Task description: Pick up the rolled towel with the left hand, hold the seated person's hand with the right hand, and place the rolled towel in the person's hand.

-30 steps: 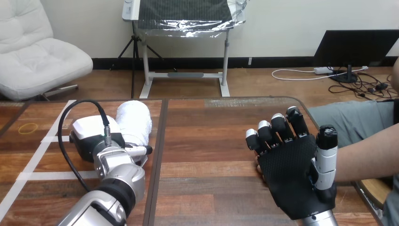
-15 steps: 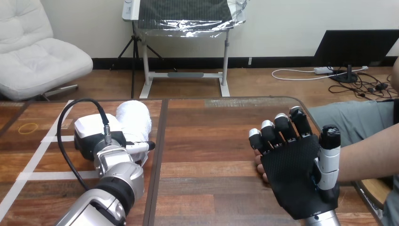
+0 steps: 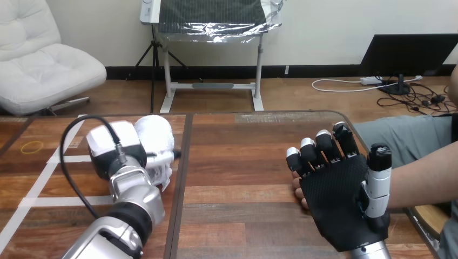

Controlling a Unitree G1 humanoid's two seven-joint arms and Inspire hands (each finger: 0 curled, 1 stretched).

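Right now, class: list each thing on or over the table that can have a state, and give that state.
left hand: against the rolled towel; grip hidden.
rolled towel: rolled up, lying on the table.
right hand: open, palm facing the camera.
person's hand: behind the right hand, fingertips showing past the palm; not visibly gripped.

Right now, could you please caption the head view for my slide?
Left hand at the rolled towel; open right hand in front of the person's hand.

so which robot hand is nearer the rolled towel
Left. The left robot hand is against the rolled towel; the right robot hand is across the table by the person's hand.
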